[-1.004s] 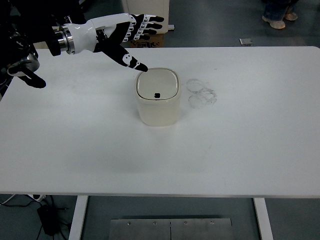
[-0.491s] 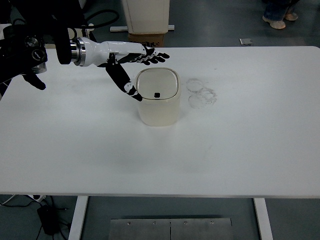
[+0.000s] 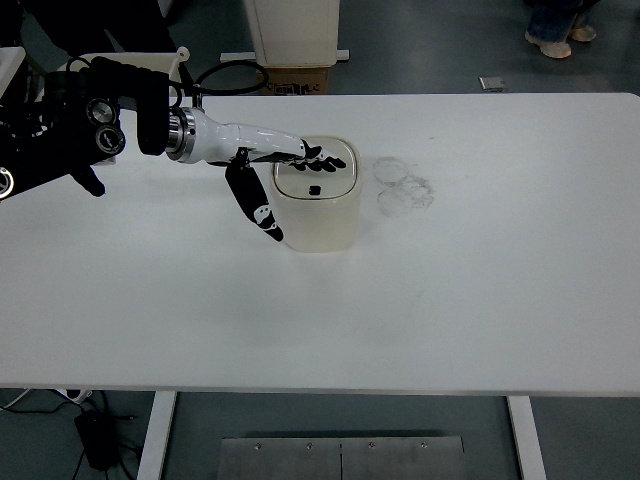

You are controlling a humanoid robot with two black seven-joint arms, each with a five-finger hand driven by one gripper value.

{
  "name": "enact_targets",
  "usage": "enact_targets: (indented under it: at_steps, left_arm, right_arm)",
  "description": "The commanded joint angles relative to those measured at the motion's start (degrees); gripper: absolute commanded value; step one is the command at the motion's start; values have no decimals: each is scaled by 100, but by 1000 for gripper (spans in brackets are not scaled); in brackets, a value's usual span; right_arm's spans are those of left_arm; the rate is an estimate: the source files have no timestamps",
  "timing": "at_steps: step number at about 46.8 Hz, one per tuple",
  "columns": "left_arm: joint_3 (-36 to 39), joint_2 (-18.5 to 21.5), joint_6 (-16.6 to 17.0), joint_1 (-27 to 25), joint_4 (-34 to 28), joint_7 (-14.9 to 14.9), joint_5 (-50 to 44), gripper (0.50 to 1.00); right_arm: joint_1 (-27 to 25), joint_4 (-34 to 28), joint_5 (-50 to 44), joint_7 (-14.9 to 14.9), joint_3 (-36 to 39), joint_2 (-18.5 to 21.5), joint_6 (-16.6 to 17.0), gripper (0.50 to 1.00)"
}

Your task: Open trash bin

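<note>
we are resting our open left hand [image 3: 272, 172] on the bin [image 3: 317, 195], holding nothing; ring marks [image 3: 402, 185] at three o'clock on the table [image 3: 480, 270].

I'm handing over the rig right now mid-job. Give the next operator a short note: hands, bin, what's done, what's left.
Left hand: open, fingers stretched flat over the lid of the trash bin, thumb down along the bin's left wall. Whether it is pressing cannot be told.
Right hand: not in view.
Bin: upright, mid-table, toward the far side of the white table; faint ring marks just to its right.
Done: hand placed on the lid.
Left: lid looks closed; it has to be opened.
</note>
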Motion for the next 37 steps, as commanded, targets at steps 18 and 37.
enact_targets:
  at_steps: [18,37]
  left_arm:
    - [229,-9,-2,-70,-58,0,1,1000]
    - [291,-9,15,-26,-138,0,1,1000]
  right_arm:
    - [-1,0,0,1,0,0,0,993]
    - [-1,0,0,1,0,0,0,993]
